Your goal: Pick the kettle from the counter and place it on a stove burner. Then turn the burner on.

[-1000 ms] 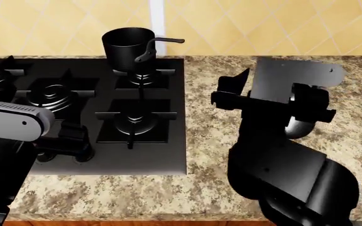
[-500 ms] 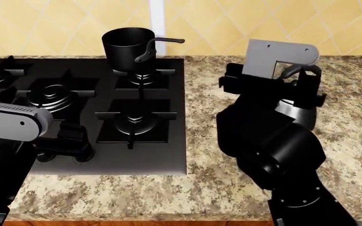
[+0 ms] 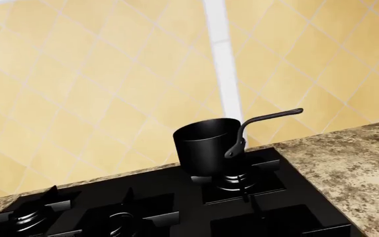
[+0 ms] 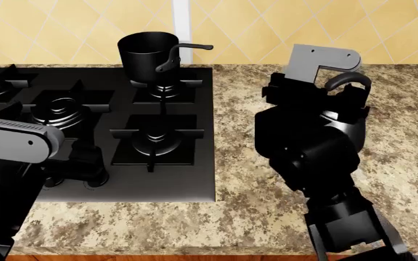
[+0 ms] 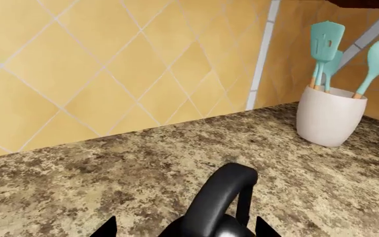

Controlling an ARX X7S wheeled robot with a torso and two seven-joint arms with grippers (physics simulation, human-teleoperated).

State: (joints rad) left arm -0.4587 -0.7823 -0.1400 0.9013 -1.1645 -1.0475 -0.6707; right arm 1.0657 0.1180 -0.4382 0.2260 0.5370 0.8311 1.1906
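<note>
The kettle (image 4: 345, 120) sat on the table (image 4: 238, 109) right of the cooktop, unlifted, the right gripper (image 5: 184, 228) with fingers (image 5: 105, 228) wide astride its handle; placing and lighting remained.

A yellow diagonal-tiled wall (image 4: 63, 27) is seen behind the cooktop (image 4: 194, 163), split by a white strip (image 4: 182, 22).

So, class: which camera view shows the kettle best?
The head view: the kettle shows its handle and belly on the counter, half hidden by the right arm. The right wrist view shows only its handle; the left wrist view shows none.
</note>
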